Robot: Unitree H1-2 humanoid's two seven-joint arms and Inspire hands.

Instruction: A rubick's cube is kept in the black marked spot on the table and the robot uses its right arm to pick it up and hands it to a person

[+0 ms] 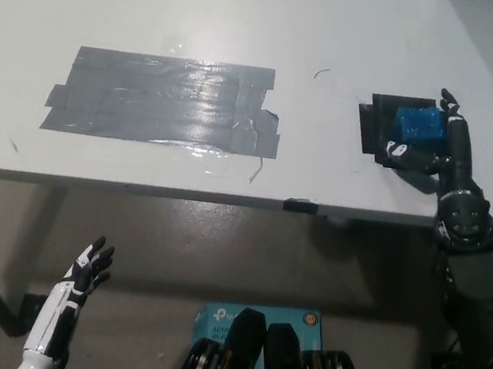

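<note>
A blue Rubik's cube (418,125) sits on the black marked spot (372,128) at the right side of the white table (248,23). My black right hand (444,155) is right against it. Its thumb lies at the cube's near left corner and its fingers (451,109) run up the cube's right side. The fingers stand apart, cupped around the cube, which still rests on the spot. My white left hand (82,279) hangs at the lower left, below the table's level, with its fingers spread.
A large patch of grey tape (167,101) covers the table's middle left. The table's front edge (138,188) runs across the picture with a small black tape piece (300,206) on it. A blue box (221,316) lies on the floor below.
</note>
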